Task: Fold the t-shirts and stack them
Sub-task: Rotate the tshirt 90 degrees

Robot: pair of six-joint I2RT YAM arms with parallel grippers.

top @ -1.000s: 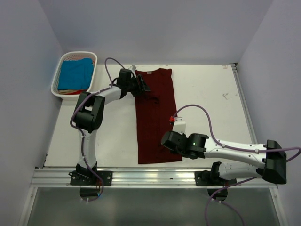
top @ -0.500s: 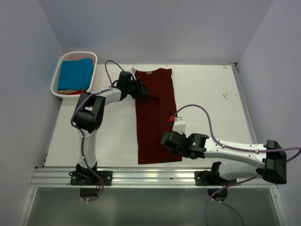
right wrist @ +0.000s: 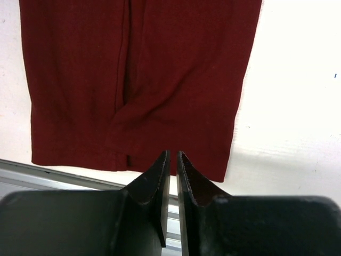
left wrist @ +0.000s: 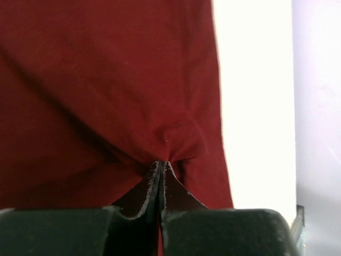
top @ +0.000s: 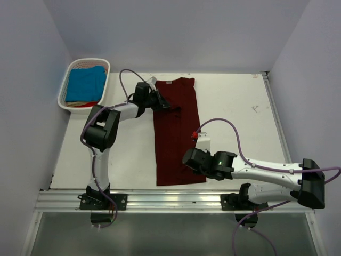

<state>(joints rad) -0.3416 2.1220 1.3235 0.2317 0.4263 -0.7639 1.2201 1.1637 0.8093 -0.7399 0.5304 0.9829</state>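
The dark maroon t-shirt (top: 176,133) lies flat as a long folded strip down the middle of the table, neck at the far end. My left gripper (top: 162,102) is at its upper left edge and is shut on a small bunched pinch of the cloth (left wrist: 161,162). My right gripper (top: 187,160) hovers at the shirt's near hem (right wrist: 138,80). Its jaws stand a narrow slit apart (right wrist: 173,153), with nothing seen between them. A turquoise-blue t-shirt (top: 85,82) lies in the basket at the far left.
The white slatted basket (top: 63,98) stands at the table's far left corner with other cloth under the blue shirt. A metal rail (top: 176,200) runs along the near edge, just below the shirt's hem. Walls close in the table on three sides.
My left gripper has closed on the maroon cloth, gathering a small pucker. The right gripper's jaws have narrowed a little; that arm has hardly moved.
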